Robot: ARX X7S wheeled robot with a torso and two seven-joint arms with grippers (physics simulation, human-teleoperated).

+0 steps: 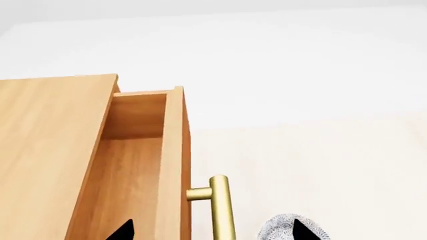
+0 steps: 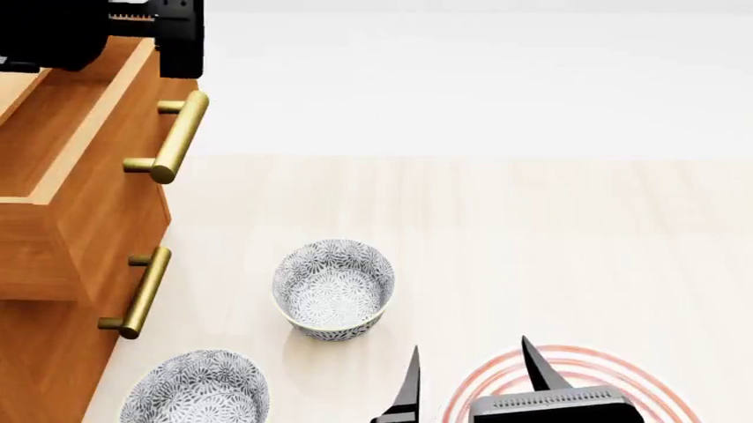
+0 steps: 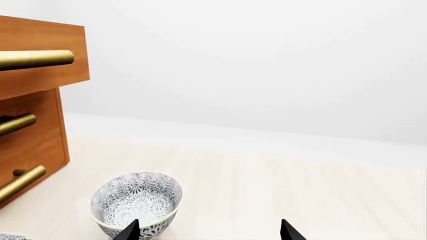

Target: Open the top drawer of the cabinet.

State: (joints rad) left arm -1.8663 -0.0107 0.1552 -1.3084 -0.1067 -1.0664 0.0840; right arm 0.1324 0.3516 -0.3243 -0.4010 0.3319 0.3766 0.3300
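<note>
Showing 3 drawers, top drawer [image 2: 70, 150] out; 2 bowls [image 2: 334, 287]; right tool [image 2: 471, 374] agape, left too.

A pale wooden tabletop [image 2: 530, 229] carries the orange-brown wooden cabinet [image 2: 48, 352], two blue-patterned bowls [image 2: 334, 288] [image 2: 196, 388] and a red-ringed plate [image 2: 659, 388].

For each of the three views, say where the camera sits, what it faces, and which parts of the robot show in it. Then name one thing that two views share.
Head view: on the head, looking down at the pulled-out top drawer, bowls and both arms.
Left wrist view: near the left gripper, facing the drawer's brass handle; fingertips show.
Right wrist view: near the right gripper, facing the open tabletop and a bowl; fingertips show.
Shared: the nearer bowl appears in the head and right wrist views.
</note>
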